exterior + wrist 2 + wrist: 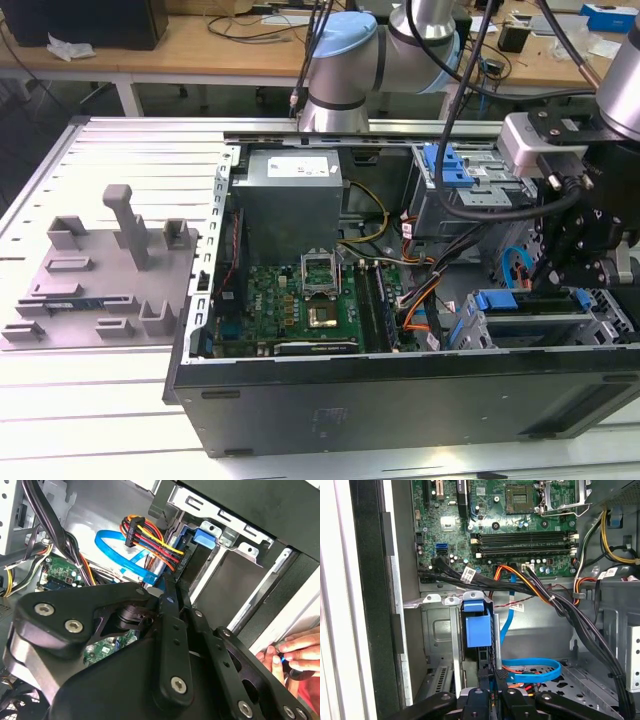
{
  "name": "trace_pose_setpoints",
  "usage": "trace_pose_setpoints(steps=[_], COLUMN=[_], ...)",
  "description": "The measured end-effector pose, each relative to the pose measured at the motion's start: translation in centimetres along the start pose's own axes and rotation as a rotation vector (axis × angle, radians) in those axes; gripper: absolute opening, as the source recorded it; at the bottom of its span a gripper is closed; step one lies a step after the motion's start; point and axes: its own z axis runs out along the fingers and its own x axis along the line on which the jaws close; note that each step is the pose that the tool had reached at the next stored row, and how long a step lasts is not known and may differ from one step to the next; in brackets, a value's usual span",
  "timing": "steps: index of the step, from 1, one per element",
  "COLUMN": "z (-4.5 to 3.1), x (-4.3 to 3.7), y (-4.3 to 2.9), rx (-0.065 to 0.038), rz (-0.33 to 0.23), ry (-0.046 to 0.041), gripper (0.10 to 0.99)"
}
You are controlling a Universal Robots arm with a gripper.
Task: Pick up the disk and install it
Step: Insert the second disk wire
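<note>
In the exterior view, a white slatted table (100,420) fills the bottom of the frame and carries the open computer case (400,400). At right of centre, the disk (525,300) stands on edge in its drive bay, blue bracket uppermost. Directly above it is the gripper (555,270), its fingers drawn narrowly together with the tips at the disk's end. A grey fixture (100,270) lies at left. A wooden bench (200,45) runs across the top. The second wrist view shows a person's hand (295,650).
</note>
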Motion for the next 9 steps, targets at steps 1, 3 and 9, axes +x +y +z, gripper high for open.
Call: trace_pose_setpoints(steps=[1, 3, 9], z=[0.01, 0.05, 0.16], x=[0.0, 0.01, 0.15], y=[0.0, 0.0, 0.01], rx=[0.0, 0.001, 0.001], rz=[0.0, 0.0, 0.001], ry=[-0.0003, -0.0016, -0.0112], gripper=[0.161, 0.161, 0.161])
